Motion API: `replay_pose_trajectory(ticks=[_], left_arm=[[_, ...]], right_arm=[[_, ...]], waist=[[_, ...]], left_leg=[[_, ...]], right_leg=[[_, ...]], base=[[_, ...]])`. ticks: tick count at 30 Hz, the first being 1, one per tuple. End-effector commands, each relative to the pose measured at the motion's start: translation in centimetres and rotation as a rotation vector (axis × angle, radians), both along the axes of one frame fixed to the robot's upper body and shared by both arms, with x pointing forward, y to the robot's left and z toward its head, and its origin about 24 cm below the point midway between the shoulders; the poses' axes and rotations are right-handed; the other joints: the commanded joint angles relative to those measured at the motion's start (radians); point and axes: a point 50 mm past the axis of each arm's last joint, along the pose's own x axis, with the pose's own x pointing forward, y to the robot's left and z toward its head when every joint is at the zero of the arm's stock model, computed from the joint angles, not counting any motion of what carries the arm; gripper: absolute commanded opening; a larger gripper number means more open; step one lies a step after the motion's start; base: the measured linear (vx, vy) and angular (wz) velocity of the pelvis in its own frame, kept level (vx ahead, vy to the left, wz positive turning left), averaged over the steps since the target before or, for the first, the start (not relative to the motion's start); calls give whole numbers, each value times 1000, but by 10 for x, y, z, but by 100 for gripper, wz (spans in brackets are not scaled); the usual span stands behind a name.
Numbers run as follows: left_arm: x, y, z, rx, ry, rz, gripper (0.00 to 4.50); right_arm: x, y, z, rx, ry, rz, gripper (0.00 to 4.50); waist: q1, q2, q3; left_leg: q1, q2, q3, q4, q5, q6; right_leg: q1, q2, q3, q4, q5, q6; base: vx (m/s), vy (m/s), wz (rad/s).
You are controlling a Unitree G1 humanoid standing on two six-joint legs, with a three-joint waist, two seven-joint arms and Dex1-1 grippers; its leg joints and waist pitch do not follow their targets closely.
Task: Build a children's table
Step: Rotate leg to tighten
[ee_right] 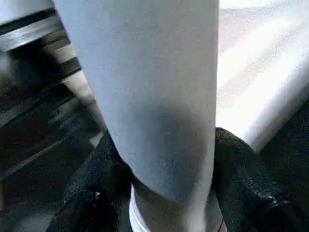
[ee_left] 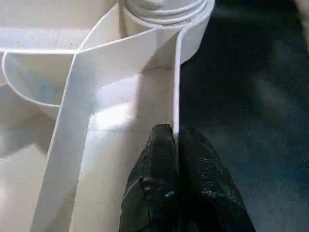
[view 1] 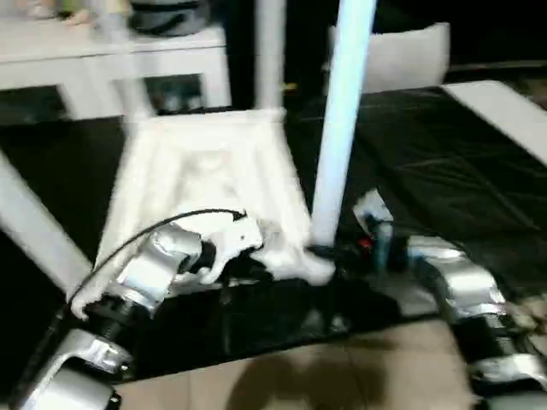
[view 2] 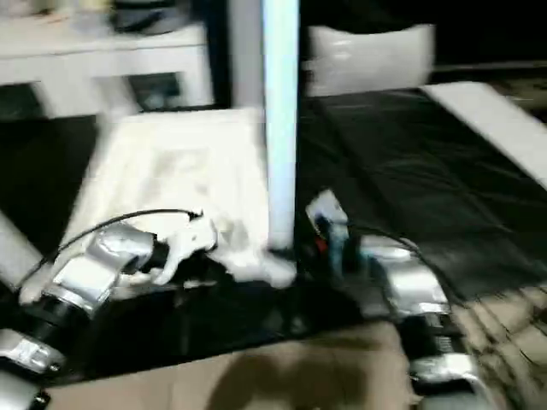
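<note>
Right claw [ee_right: 164,193] half-hidden behind leg [ee_right: 149,96]

Left end effector [ee_left: 177,140] pinching table top [ee_left: 120,111] rim

Both silver forearms reach forward and inward. The left hand [ee_left: 176,145] has its 2 black fingers pinched onto a thin white edge; the right hand [ee_right: 161,193] clamps a white tube between its fingers.
</note>
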Motion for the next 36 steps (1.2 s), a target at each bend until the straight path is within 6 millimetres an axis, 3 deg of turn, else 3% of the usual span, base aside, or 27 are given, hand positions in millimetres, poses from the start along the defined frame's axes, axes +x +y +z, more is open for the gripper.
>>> replay_pose_trajectory(ticks=[1,2,3,4,5,6,7,8,9,10,11,12,13,14,15,16,18,19,20,21,22,25,27,28,31,32,36], left_arm=[[-4,-39,14,-113,-36,-64,0],[-3,-44,14,-112,-42,-28,0],[-3,-45,14,-112,-43,-23,0],[2,-55,15,-113,-69,69,0],[3,-57,15,-116,-76,92,0],[6,-60,16,-118,-86,117,0],[7,-61,16,-117,-94,131,0],[9,-62,17,-114,-107,148,0],[12,-65,17,-105,-132,185,0],[14,-65,18,-96,-148,197,0],[14,-64,18,-95,-153,201,0],[15,-64,18,-94,-156,206,0],[15,-62,18,-89,-157,205,0],[15,-60,18,-82,-158,208,0],[15,-57,18,-71,-163,206,0],[15,-57,18,-71,-163,206,0],[16,-50,17,-51,-172,194,0],[16,-46,17,-42,-177,187,0],[16,-43,16,-37,-176,173,0],[15,-39,15,-30,-177,147,0],[14,-37,14,-27,-178,133,0],[13,-34,14,-26,-179,106,0],[12,-31,13,-20,-176,77,0],[9,-24,11,-2,-167,16,0],[6,-18,10,8,-158,-44,0],[2,-13,9,16,-159,-139,0],[-3,-10,9,24,-157,-235,0]], right_arm=[[1,19,-22,-66,104,-123,214],[4,25,-23,-65,105,-186,214],[4,26,-24,-65,106,-197,214],[11,39,-27,-58,114,-325,214],[12,41,-27,-57,111,-339,214],[13,44,-26,-50,100,-348,214],[14,46,-25,-33,96,-359,246],[15,49,-24,-15,88,-366,265],[17,53,-20,17,71,-380,278],[18,55,-18,44,57,-380,278],[18,54,-17,63,53,-377,292],[18,54,-16,75,50,-380,292],[17,52,-15,87,39,-365,292],[16,50,-14,94,28,-359,305],[15,47,-12,95,10,-333,322],[15,47,-12,95,10,-333,329],[11,39,-11,88,-18,-271,345],[10,33,-10,85,-36,-234,345],[8,27,-8,85,-48,-206,356],[6,17,-5,80,-68,-161,375],[5,12,-3,77,-78,-141,380],[3,5,0,70,-97,-102,417],[1,-1,2,63,-104,-62,423],[-4,-15,8,38,-110,28,436],[-8,-26,11,4,-113,102,444],[-10,-36,15,-43,-119,174,444],[-12,-42,19,-68,-116,237,444]], waist=[[-21,15,-39],[-9,25,-39],[-2,28,-34],[-22,-42,-10],[-43,-57,18],[-69,-47,-20],[-75,1,-42],[-47,20,-35],[-27,31,-38],[-27,-41,-19],[-17,-59,-1],[-31,-61,-31],[-20,-51,-44],[-6,-16,-51],[-18,-9,-53],[-12,8,-59],[-21,-6,-49],[-19,-11,-47],[-20,-12,-46],[-18,-10,-46],[-14,-6,-51],[-8,-10,-54],[-1,-13,-56],[7,-14,-57],[24,-13,-63],[27,-14,-63],[46,-15,-63]], left_leg=[[-34,64,-35,-98,-399,57],[-47,116,-62,-139,-478,59],[-37,148,-74,-170,-541,47],[28,23,-13,-97,-588,11],[163,-117,61,131,-368,27],[97,-107,52,107,-350,62],[-22,-14,-7,14,-345,74],[-92,64,-64,-52,-411,75],[-24,133,-100,-126,-495,81],[17,1,-34,-48,-488,38],[88,-128,41,110,-290,59],[38,-127,38,85,-246,89],[-64,-88,-7,42,-160,98],[-45,-66,-18,6,-113,102],[-48,-19,-45,-25,-91,104],[-33,4,-51,-43,-66,100],[-34,-11,-40,-56,-96,83],[-22,-20,-33,-56,-145,84],[-21,-23,-31,-56,-155,88],[-29,-21,-36,-60,-159,98],[-25,-14,-37,-59,-146,111],[-33,-8,-35,-60,-75,124],[-32,-10,-33,-58,-43,128],[-32,-13,-31,-57,-23,137],[-36,-8,-30,-54,50,171],[-37,-8,-30,-53,61,171],[-35,-5,-25,-50,85,175]], right_leg=[[98,-58,27,-62,-542,129],[118,-65,72,33,-437,92],[107,-72,122,98,-306,41],[29,-58,125,-35,-578,65],[-163,-15,-12,-233,-1124,214],[-73,-36,-37,-186,-1090,258],[100,-90,-30,-100,-814,287],[168,-108,46,63,-602,207],[85,-100,162,135,-214,50],[29,-78,149,-11,-535,80],[-99,-46,81,-149,-1063,250],[-30,-54,96,-115,-1051,267],[70,-78,63,-81,-864,326],[57,-81,73,-82,-766,301],[63,-82,74,-64,-571,209],[62,-83,85,-48,-396,93],[58,-73,85,-50,-372,-4],[51,-71,86,-64,-449,-2],[49,-72,88,-67,-472,-5],[56,-75,88,-67,-485,-2],[52,-78,93,-65,-459,-9],[55,-82,100,-50,-375,-54],[56,-81,101,-48,-368,-57],[57,-80,102,-48,-365,-54],[57,-80,107,-31,-295,-71],[57,-79,106,-31,-289,-71],[49,-75,107,-26,-284,-80]], base=[[0,0,0],[0,0,0],[0,0,0],[13,-58,3],[-21,-69,-13],[-21,-69,-13],[32,68,-48],[107,114,-33],[107,114,-33],[50,-21,13],[-5,-57,17],[-5,-57,17],[35,-2,-20],[62,77,-23],[62,77,-23],[8,74,6],[3,54,9],[-4,54,7],[0,0,0],[0,0,0],[0,0,0],[0,0,0],[0,0,0],[0,0,0],[0,0,0],[0,0,0],[0,0,0]])
